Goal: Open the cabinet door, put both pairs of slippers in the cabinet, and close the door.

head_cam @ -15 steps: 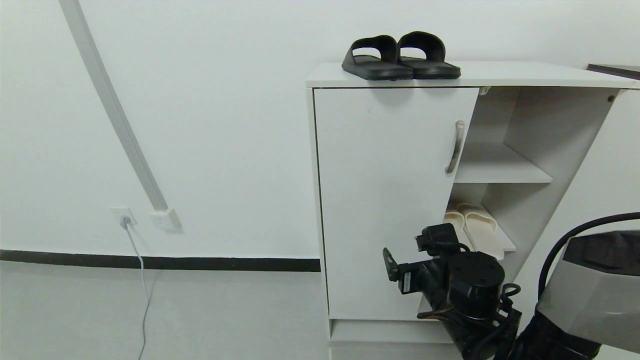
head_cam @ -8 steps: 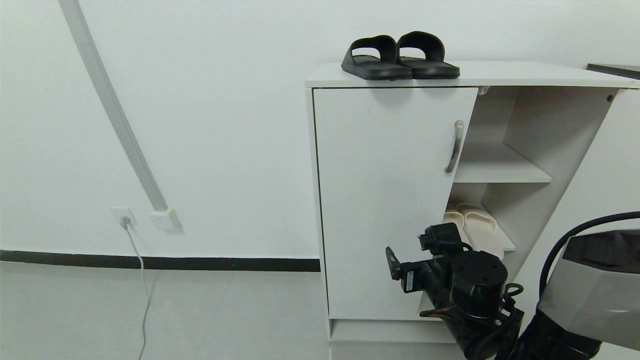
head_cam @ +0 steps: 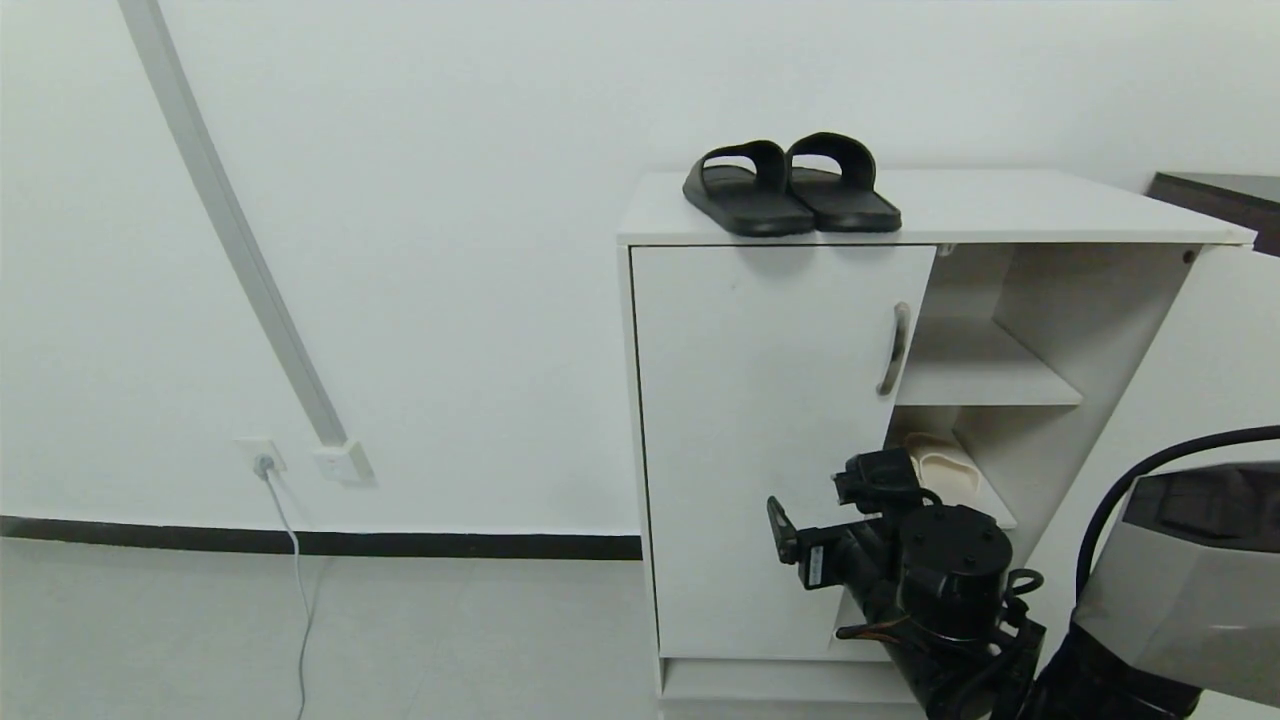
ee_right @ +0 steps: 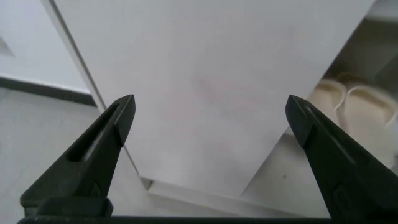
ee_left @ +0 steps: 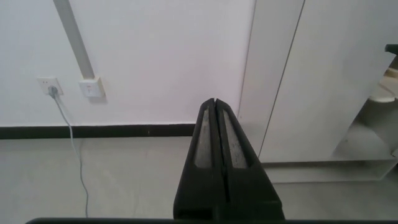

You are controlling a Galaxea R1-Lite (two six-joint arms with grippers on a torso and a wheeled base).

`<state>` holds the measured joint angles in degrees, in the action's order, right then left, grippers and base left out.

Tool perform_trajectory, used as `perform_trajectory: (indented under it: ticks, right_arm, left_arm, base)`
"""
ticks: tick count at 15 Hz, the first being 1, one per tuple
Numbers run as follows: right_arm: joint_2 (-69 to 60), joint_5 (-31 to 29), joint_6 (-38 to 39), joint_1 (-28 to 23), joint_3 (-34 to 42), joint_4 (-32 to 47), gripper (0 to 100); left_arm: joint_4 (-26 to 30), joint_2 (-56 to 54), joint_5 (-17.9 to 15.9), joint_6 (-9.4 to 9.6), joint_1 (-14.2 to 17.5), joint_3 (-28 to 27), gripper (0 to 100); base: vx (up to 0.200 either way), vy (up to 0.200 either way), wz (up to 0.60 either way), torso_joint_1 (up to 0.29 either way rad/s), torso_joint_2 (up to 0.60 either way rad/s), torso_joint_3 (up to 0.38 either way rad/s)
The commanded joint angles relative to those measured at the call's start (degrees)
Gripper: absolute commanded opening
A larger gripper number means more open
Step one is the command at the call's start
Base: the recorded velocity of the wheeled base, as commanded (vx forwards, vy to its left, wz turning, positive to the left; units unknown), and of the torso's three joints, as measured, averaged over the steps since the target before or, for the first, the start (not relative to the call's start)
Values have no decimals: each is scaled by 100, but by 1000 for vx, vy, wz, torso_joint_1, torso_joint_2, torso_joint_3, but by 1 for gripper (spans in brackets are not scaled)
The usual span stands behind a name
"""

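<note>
A pair of black slippers (head_cam: 790, 188) sits on top of the white cabinet (head_cam: 1000, 205). The left door (head_cam: 760, 440) with its metal handle (head_cam: 893, 350) is closed; the right half stands open. A cream pair of slippers (head_cam: 945, 468) (ee_right: 348, 102) lies on the lower shelf inside. My right gripper (head_cam: 815, 505) (ee_right: 210, 106) is low in front of the left door's lower part, open wide and holding nothing. My left gripper (ee_left: 214, 106) is shut and empty, off to the left of the cabinet above the floor.
The upper shelf (head_cam: 985, 385) in the open half is bare. A wall socket with a plugged cable (head_cam: 265, 465) and a slanted conduit (head_cam: 230, 230) are on the wall to the left. Open floor (head_cam: 350, 640) lies left of the cabinet.
The head camera has moved, so the cabinet sits lower in the picture now. The slippers and door keep their places relative to each other, but the right gripper has shifted relative to them.
</note>
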<state>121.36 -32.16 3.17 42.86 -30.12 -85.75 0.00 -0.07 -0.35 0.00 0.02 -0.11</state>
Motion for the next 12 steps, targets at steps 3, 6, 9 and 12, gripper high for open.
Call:
perform_trajectory:
  ticks: [3,6,9,12]
  right_arm:
    - [2,-1,-1,3,-2,-3,100]
    - [2,-1,-1,12,-2,-3,100]
    - [2,-1,-1,20,-2,-3,100]
    - [2,-1,-1,20,6,-3,100]
  left_arm:
    - [0,7,0,0,6,2,0]
    - [0,7,0,0,6,2,0]
    - [0,7,0,0,6,2,0]
    - [0,7,0,0,6,2,0]
  base:
    - [0,0,0,115,-461,-354]
    - [0,0,0,139,-466,-331]
    - [0,0,0,152,-471,-321]
    - [0,0,0,181,-495,-323]
